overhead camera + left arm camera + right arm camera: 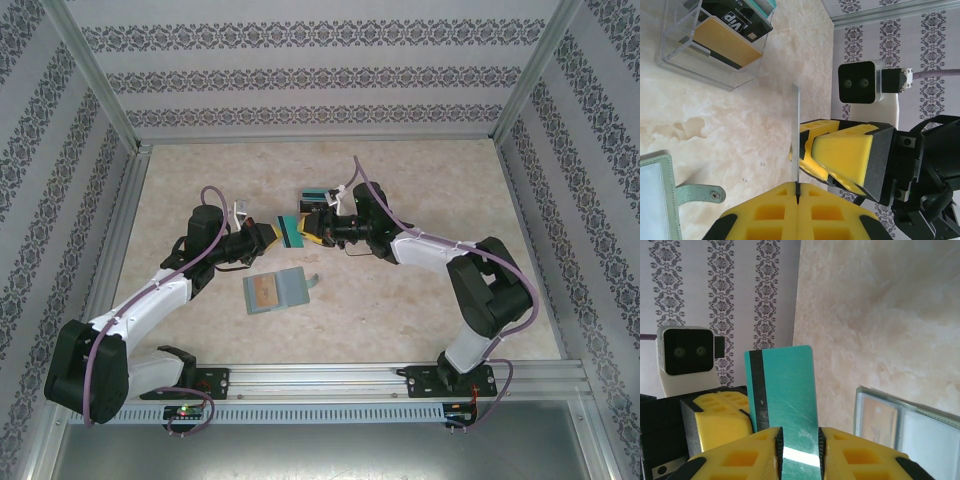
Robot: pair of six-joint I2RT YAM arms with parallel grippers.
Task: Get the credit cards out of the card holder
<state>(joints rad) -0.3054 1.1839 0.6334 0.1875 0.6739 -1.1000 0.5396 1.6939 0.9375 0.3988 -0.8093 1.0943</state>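
Credit card (785,390), teal, clamped by the left end effector (797,189); right end effector (800,437) narrowly parted against it, grip indeterminate. Handover step; next likely the right end effector closing.

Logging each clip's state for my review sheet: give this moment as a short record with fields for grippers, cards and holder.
left gripper: shut on the teal card, pinching its faces
right gripper: part open around the same card's long edges
card holder: open on the table, an orange-brown card in a pocket
clear stand: holds a black card and a yellow-brown card
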